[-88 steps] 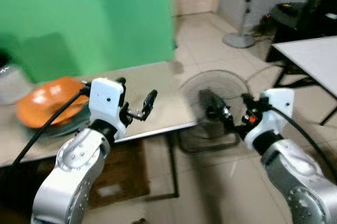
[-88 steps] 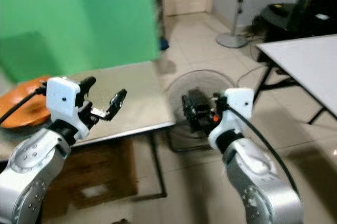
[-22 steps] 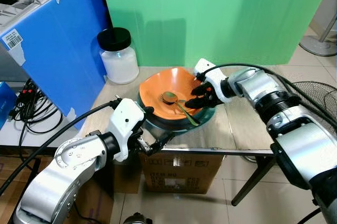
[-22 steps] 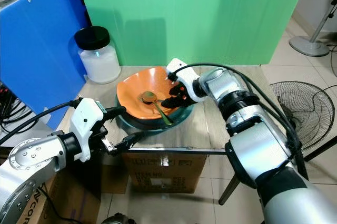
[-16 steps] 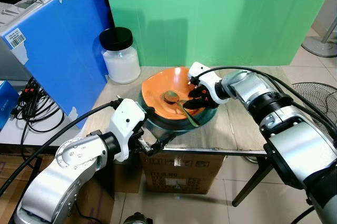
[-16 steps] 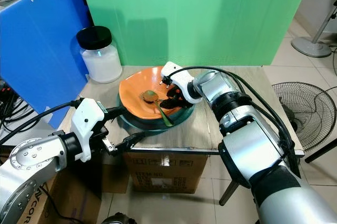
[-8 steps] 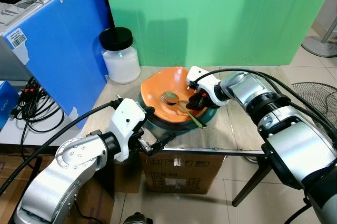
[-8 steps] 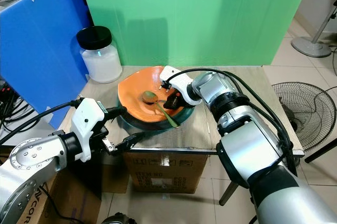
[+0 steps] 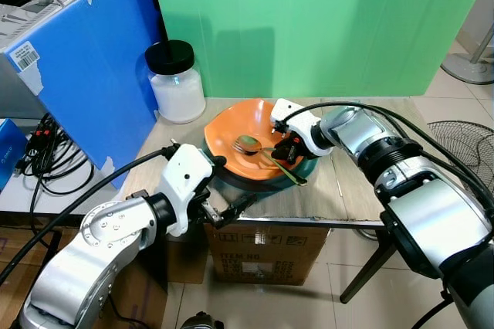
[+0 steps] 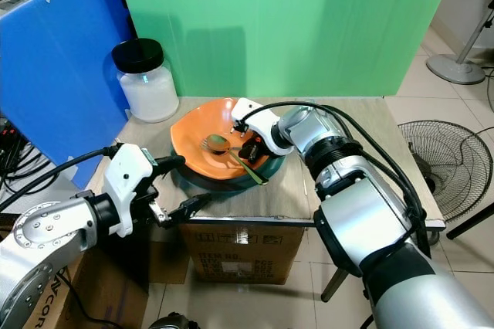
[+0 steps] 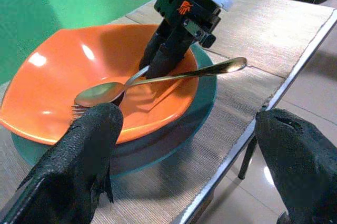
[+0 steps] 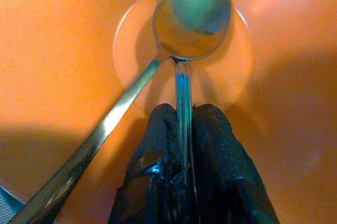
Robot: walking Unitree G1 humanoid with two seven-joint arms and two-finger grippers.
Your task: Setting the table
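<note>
Meanwhile, a spoon [image 12: 174, 40] overlies the fork [image 12: 182, 92] the right end effector [image 12: 181, 145] pinches.

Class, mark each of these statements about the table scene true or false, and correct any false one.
1. The right gripper is shut on the fork handle inside the orange bowl. True.
2. The spoon lies on the bare table beside the bowl. False: its head rests in the bowl, over the fork's tines, with its handle sticking out past the rim.
3. The left gripper holds the jar. False: it is open near the table's front edge, holding nothing.
4. The bowl sits on a dark green plate. True.
5. The jar has a black lid. True.
</note>
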